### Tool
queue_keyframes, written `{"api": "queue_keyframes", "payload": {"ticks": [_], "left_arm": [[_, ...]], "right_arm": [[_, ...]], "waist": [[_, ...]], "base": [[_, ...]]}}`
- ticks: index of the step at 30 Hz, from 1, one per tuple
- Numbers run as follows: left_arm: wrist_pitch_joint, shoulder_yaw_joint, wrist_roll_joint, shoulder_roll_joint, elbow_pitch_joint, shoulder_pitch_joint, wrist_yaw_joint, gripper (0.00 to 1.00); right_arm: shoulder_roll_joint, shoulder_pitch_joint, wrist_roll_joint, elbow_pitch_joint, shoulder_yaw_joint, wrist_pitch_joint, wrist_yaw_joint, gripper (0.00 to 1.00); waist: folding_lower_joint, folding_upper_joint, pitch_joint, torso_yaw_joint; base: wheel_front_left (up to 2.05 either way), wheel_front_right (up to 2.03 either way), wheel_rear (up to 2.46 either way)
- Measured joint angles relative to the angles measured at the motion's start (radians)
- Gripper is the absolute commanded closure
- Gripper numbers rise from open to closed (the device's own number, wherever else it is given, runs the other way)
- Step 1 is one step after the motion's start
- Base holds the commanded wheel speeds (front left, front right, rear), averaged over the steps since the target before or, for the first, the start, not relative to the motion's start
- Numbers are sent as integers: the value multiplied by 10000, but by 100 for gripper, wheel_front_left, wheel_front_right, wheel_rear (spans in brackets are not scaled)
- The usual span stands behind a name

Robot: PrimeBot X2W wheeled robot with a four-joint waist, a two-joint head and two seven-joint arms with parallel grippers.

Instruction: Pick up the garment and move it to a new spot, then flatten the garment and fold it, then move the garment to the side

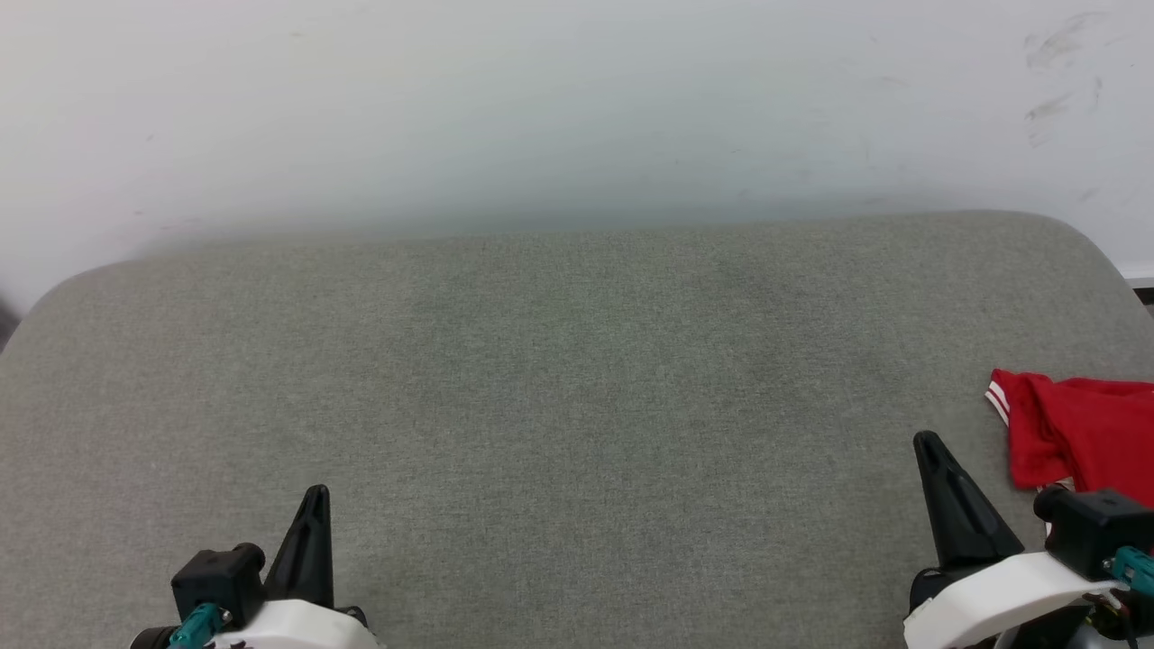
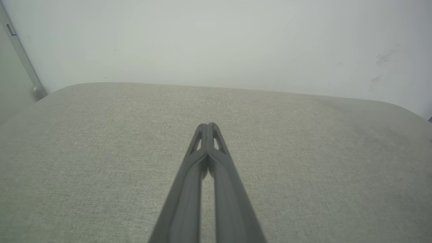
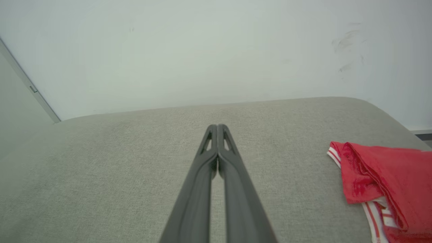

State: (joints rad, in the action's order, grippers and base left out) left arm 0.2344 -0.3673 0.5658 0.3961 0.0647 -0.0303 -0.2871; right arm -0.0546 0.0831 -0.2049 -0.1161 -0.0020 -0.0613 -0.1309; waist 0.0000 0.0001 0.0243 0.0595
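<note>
The left jaws sit at the lower left of the head view: two long, dark, matte fingers tapering to a point, rising from a smooth white wrist shell with a black block beside it. In the left wrist view those fingers run up side by side, and their slotted tips meet. The jaws are pressed shut with nothing between them, and they hang over bare cloth.

The desk is a broad padded slab with rounded corners. It is covered in grey-green woven fabric with a fine, even grain, and it stands against a pale, faintly scuffed wall.

The right jaws stand at the lower right of the head view. Their dark fingers lean a little to the left above a curved white shell. In the right wrist view the fingers close tip to tip and grip nothing.

The garment lies folded on the desk at its right edge, just beside the right jaws and apart from them. It is thin, bright red cloth with soft folds and a slight sheen, and white red-striped trim shows at its near corner.
</note>
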Motion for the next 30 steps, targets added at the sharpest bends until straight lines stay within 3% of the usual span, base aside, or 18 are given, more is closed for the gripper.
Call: {"api": "queue_keyframes", "payload": {"ticks": [30], "left_arm": [[-1172, 1628, 3933, -1143, 752, 400, 1547, 100]], "right_arm": [[-161, -603, -5402, 1337, -98, 44, 2, 100]], "waist": [[0, 0, -64, -147]], "base": [[0, 0, 0]]}}
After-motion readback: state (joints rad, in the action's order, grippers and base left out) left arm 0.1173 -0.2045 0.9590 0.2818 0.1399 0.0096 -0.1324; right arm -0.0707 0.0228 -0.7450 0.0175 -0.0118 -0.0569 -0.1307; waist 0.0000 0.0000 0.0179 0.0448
